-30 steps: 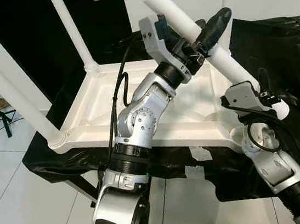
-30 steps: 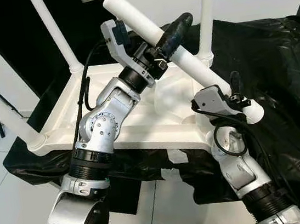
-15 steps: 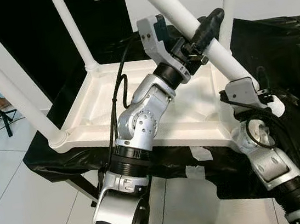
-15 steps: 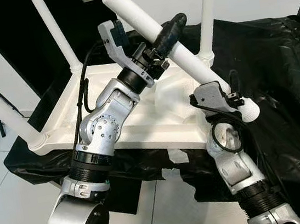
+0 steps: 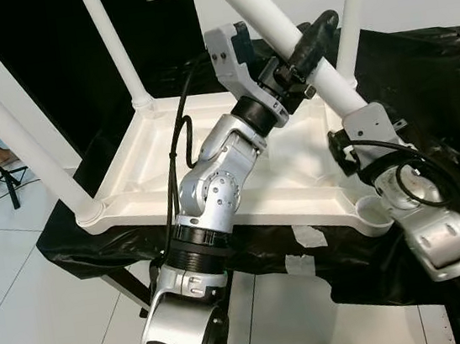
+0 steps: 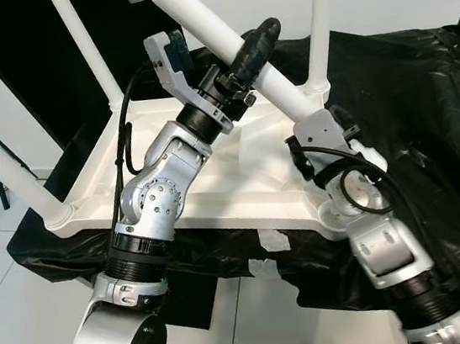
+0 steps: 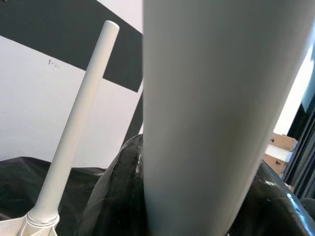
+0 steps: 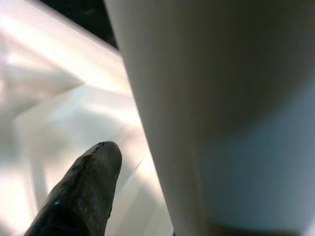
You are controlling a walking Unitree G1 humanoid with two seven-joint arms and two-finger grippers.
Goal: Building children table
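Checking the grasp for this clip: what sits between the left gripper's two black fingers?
The loose white table leg sits between the left gripper fingers, tilted; the left wrist view shows it close between them.

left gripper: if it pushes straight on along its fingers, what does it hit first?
Left gripper is shut on the loose white cylindrical table leg, so that moves with it. Beyond, probably the far upright white leg, though depth is unclear.

A white children's table top (image 5: 170,167) lies upside down on a worktop draped in black plastic sheeting (image 5: 439,85), its ribbed underside facing up. Three white round legs (image 5: 116,47) stand upright in its corner sockets. The fourth leg (image 5: 280,34), a loose white tube, is tilted between the left jaws, its lower end beside the right jaws, near the empty corner socket (image 5: 374,212).
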